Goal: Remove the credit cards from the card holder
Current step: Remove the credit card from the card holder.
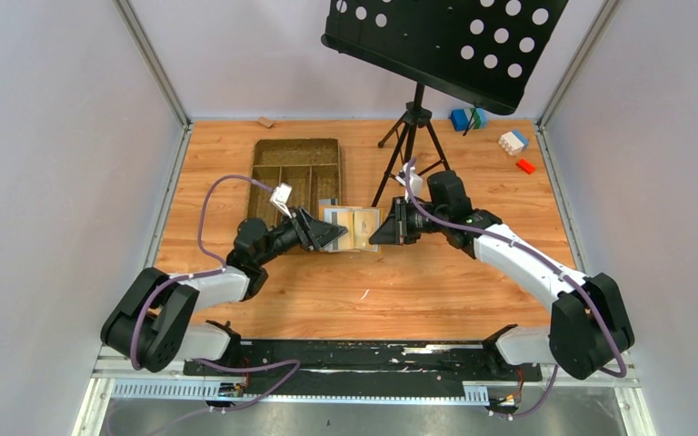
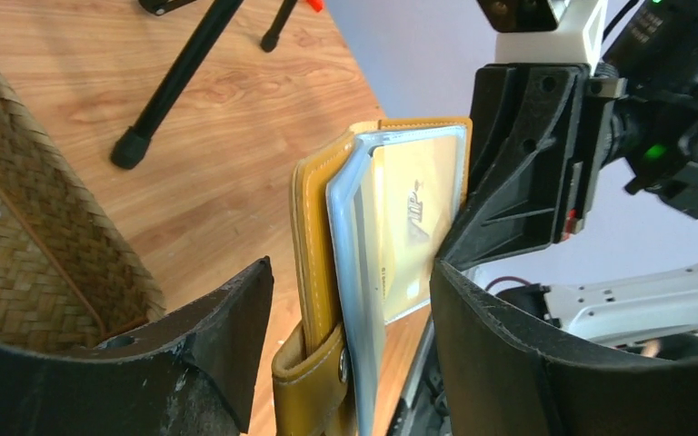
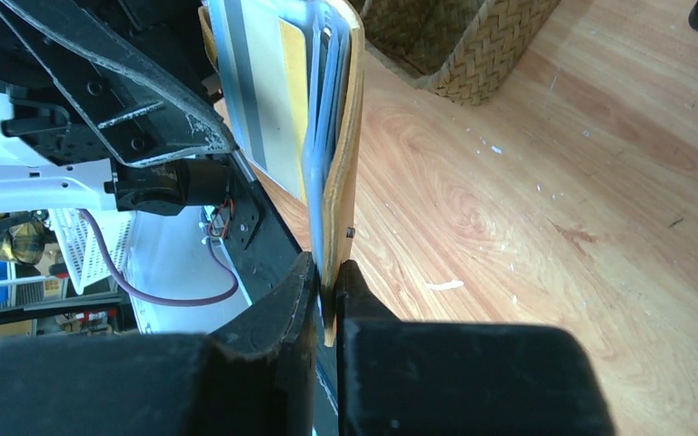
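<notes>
The mustard-yellow card holder (image 1: 356,227) is held on edge above the table, between the two grippers. My right gripper (image 1: 386,229) is shut on its right edge; in the right wrist view the gripper (image 3: 330,295) pinches the yellow cover (image 3: 345,136). My left gripper (image 1: 330,236) is open, and in the left wrist view its gripper (image 2: 350,350) straddles the card holder (image 2: 314,263) with a gap on both sides. A tan-gold credit card (image 2: 409,218) sits in a clear grey-blue sleeve. Another card (image 3: 259,100) shows in a sleeve. A grey card lies outside, in the woven tray.
A brown woven compartment tray (image 1: 295,173) lies behind the left gripper and shows in both wrist views (image 2: 36,227) (image 3: 459,41). A black tripod (image 1: 409,136) with a perforated music-stand plate (image 1: 445,36) stands behind the right gripper. Toy blocks (image 1: 513,143) lie at the far right.
</notes>
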`<action>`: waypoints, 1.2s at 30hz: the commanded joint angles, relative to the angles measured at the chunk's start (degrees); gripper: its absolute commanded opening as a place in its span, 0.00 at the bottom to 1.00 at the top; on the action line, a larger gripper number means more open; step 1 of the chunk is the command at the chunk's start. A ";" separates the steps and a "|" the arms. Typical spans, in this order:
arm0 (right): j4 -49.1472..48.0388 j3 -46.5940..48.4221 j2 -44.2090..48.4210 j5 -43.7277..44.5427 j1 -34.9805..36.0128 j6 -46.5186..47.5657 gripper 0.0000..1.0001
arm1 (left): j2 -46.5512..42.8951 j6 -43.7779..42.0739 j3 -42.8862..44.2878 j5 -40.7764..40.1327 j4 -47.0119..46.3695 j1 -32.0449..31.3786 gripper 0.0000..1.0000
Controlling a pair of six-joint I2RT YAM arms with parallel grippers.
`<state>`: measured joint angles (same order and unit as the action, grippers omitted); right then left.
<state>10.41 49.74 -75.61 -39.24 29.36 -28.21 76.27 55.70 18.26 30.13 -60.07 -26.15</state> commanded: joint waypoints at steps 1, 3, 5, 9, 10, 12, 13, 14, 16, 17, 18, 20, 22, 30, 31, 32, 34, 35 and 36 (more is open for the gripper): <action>5.82 4.69 -0.97 -0.97 -0.32 2.71 0.00 | -3.50 -8.80 3.62 -0.88 11.35 -0.13 0.66; 6.15 4.70 -0.94 -0.29 -0.29 2.84 0.00 | -3.87 -9.77 3.84 -0.51 12.94 -0.13 0.62; 5.98 4.58 -0.77 -0.24 -0.27 2.83 0.00 | -4.43 -10.31 3.65 0.25 14.01 -0.13 0.60; 5.60 4.52 -1.06 -1.17 -0.33 2.94 0.00 | -6.45 -12.64 3.63 -0.01 17.87 -0.13 0.52; 5.40 4.43 -1.15 -1.30 -0.32 2.83 0.00 | -6.85 -12.77 3.56 -0.21 18.51 -0.13 0.52; 5.17 4.41 -1.41 -1.57 -0.23 2.85 0.00 | -7.44 -13.06 3.62 -0.03 19.55 -0.13 0.52; 5.13 4.41 -1.52 -1.62 -0.22 2.87 0.00 | -7.65 -13.07 3.55 0.15 19.90 -0.12 0.52; 5.07 4.38 -1.68 -1.62 -0.27 2.87 0.00 | -7.90 -13.24 3.54 0.42 20.51 -0.13 0.52; 4.92 4.38 -1.88 -1.82 -0.30 3.07 0.00 | -8.75 -13.86 3.54 0.63 21.96 -0.13 0.53; 4.88 4.36 -1.92 -1.99 -0.32 3.04 0.00 | -9.17 -14.15 3.54 0.58 22.82 -0.13 0.54; 4.80 4.38 -2.05 -2.18 -0.25 3.05 0.00 | -9.63 -14.43 3.51 0.47 23.82 -0.13 0.55; 4.72 4.40 -2.07 -2.31 -0.23 3.07 0.00 | -10.42 -14.73 3.37 0.22 24.29 -0.13 0.58; 4.61 4.36 -2.24 -2.46 -0.24 3.15 0.00 | -10.75 -14.73 3.36 0.03 24.53 -0.13 0.58; 4.35 4.25 -2.33 -2.85 -0.19 3.54 0.00 | -10.37 -14.50 3.19 1.45 23.60 -0.13 0.36; 4.29 4.19 -2.34 -2.92 -0.19 3.55 0.00 | -10.16 -14.29 3.06 1.80 22.86 -0.13 0.30; 4.22 4.22 -2.39 -2.94 -0.19 3.56 0.00 | -10.03 -14.05 3.03 2.23 22.29 -0.13 0.25; 4.19 4.14 -2.39 -2.87 -0.20 3.68 0.00 | -9.68 -13.75 2.92 2.96 21.11 -0.13 0.11; 4.18 4.02 -2.36 -2.69 -0.20 3.73 0.00 | -9.70 -13.70 2.85 3.22 20.65 -0.13 0.05; 4.18 4.05 -2.32 -2.48 -0.21 3.76 0.00 | -9.68 -13.57 2.79 3.26 20.46 -0.08 0.00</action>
<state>17.08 51.81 -78.37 -40.36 29.32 -25.12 66.65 42.65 20.36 31.97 -36.67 -26.20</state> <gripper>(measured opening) 0.067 0.107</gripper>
